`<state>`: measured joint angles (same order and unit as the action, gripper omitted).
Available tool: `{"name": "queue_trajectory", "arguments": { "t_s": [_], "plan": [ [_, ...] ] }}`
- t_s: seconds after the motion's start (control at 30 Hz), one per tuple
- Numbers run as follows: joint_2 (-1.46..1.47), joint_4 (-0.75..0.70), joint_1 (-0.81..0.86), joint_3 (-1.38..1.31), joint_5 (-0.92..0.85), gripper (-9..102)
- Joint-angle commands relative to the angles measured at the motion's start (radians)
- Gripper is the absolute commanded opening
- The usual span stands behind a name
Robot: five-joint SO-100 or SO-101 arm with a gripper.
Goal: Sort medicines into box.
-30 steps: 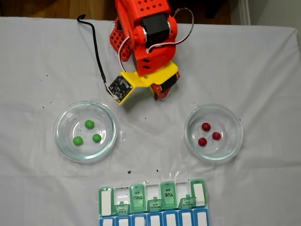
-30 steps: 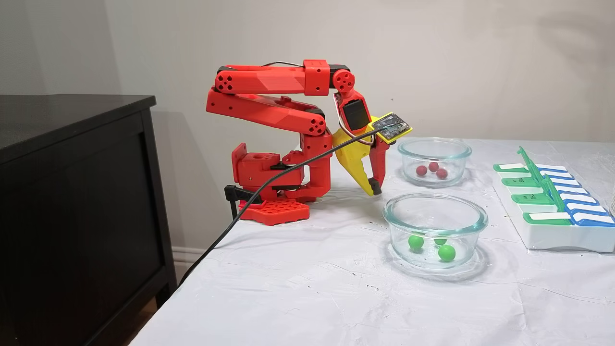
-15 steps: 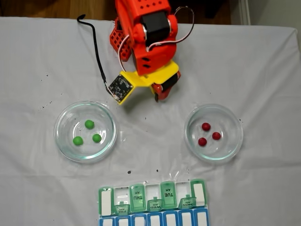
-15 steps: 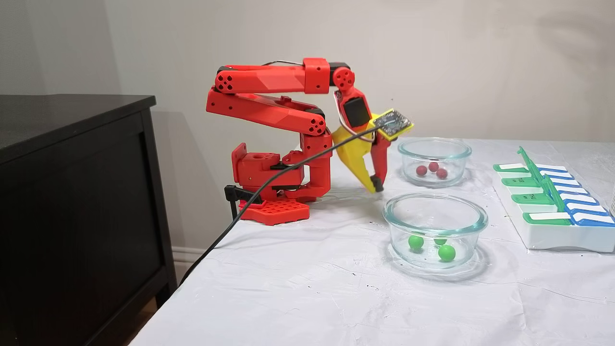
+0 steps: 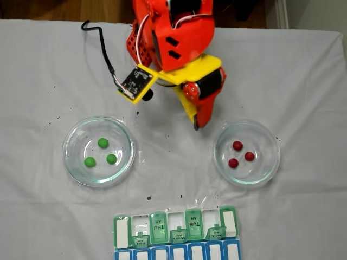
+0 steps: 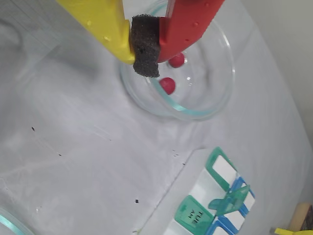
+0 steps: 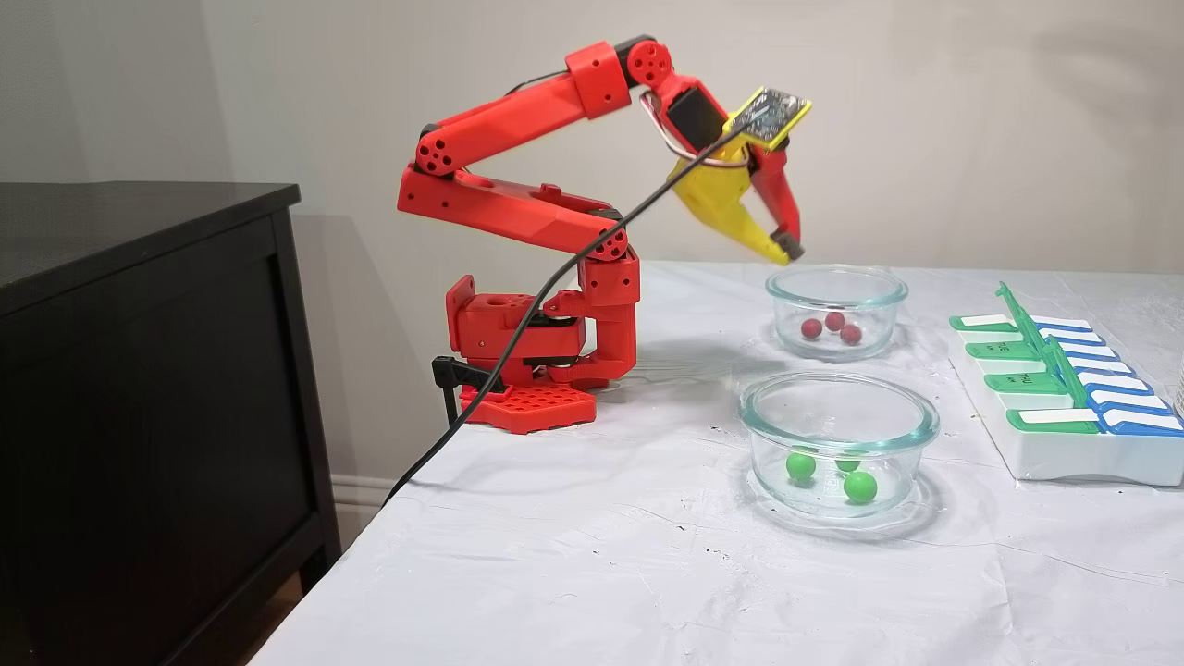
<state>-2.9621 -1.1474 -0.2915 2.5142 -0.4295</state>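
White cloth on table (image 5: 303, 70), pale wall behind. Gripper (image 7: 788, 248) pressed together on nothing, raised just short of dish rim (image 7: 786, 279). Red balls (image 5: 237, 145) beyond and below; green balls (image 5: 103, 142) well apart; pill organizer (image 5: 176, 234) untouched.

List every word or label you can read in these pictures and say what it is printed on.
"THU AM": green lid of the pill box, upside down in a fixed view.
"TUE AM": green lid of the same box; also read on a lid in the wrist view.
"WED", "MON": small raised lids and, barely legible.
Small lid beside them: too blurred to read.
Lids in the side fixed view: too small.
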Motion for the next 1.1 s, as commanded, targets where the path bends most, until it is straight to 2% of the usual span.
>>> {"name": "queue_trajectory", "arguments": {
  "t_s": [0.0, 0.33, 0.67, 0.93, 1.07],
  "plan": [
    [0.037, 0.028, 0.029, -0.143, 0.014, 0],
    [0.285, -0.087, 0.005, -0.422, 0.055, 0],
    [0.420, -0.173, -0.215, -0.561, 0.084, 0],
    [0.692, -0.149, -0.285, -0.690, 0.118, 0],
    [0.729, -0.117, -0.305, -0.684, 0.123, 2]
  ]
}}
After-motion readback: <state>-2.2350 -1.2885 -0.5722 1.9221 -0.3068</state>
